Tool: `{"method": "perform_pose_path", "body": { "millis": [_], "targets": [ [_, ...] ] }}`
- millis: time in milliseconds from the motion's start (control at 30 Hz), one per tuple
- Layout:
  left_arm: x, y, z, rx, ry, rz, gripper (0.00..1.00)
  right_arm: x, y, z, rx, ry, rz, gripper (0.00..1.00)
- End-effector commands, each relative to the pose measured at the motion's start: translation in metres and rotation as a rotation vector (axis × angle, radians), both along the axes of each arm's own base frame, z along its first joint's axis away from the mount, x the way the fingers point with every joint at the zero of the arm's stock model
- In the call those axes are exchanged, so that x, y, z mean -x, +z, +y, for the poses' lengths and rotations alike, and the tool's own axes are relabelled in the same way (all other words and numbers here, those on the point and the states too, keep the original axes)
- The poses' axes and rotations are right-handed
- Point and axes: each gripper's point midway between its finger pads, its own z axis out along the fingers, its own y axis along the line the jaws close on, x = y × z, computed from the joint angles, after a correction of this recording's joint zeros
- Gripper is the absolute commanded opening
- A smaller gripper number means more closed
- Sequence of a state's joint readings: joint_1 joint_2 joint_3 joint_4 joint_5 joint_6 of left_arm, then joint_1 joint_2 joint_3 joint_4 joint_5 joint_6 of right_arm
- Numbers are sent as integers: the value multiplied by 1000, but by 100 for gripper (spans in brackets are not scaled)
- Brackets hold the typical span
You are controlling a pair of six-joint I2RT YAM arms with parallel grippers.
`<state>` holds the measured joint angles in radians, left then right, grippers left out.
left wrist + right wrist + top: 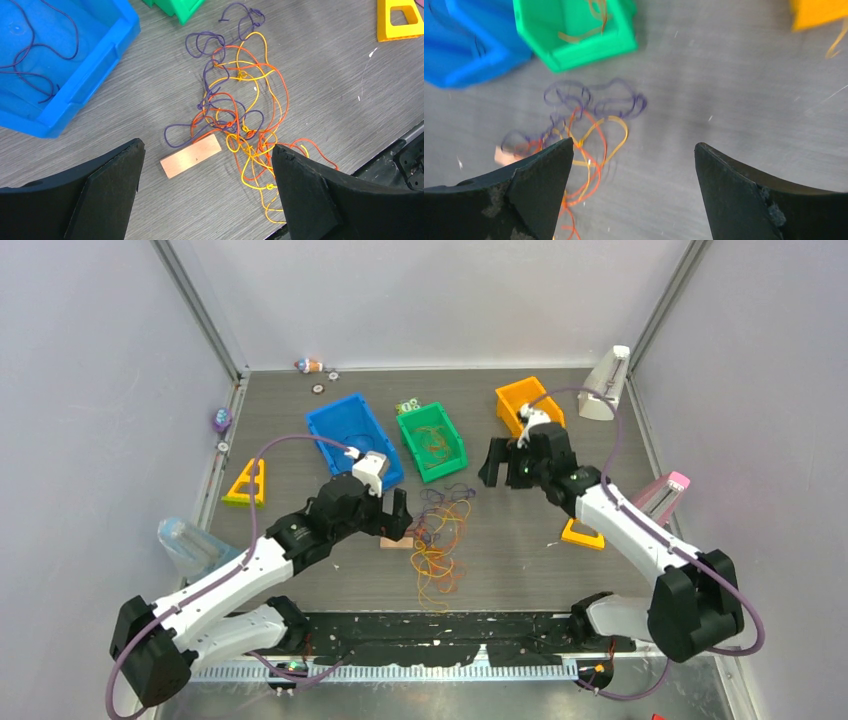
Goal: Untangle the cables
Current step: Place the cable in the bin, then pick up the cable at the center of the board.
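The cables (440,538) lie as a loose tangle of orange, yellow, red and purple strands on the grey table, between the two arms. My left gripper (398,518) is open and empty, hovering just left of the tangle. In the left wrist view the tangle (235,125) lies ahead and to the right of that gripper (205,146), with strands passing by the right fingertip (290,165). My right gripper (503,466) is open and empty, above the table to the tangle's upper right. In its blurred view (634,145) the tangle (584,145) sits to the left.
A small wooden block (396,541) (190,155) lies against the tangle's left side. Behind stand a blue bin (322,445) holding a purple strand (30,75), a green bin (458,440) holding orange strands, and an orange bin (520,395). A yellow triangle (247,483) and a bottle (190,545) lie at the left. Another yellow triangle (582,534) lies at the right.
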<state>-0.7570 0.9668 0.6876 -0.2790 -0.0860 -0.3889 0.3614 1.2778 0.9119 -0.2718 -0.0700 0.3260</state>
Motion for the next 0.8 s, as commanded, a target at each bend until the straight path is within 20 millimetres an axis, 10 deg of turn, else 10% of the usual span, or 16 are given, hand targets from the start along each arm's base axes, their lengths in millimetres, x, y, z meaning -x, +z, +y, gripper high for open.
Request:
{"method": "perform_pose_path", "body": {
  "millis": [0,300,767],
  "targets": [
    [-7,10,-12,46,-31,-42,100,29,-4,33,-101,115,-35,95],
    [-12,-11,-34,66,-66,31,99,71,-42,77,-165,309,49,99],
    [-21,-42,-63,60,-98,140,87,77,-76,91,-133,372,121,72]
  ]
}}
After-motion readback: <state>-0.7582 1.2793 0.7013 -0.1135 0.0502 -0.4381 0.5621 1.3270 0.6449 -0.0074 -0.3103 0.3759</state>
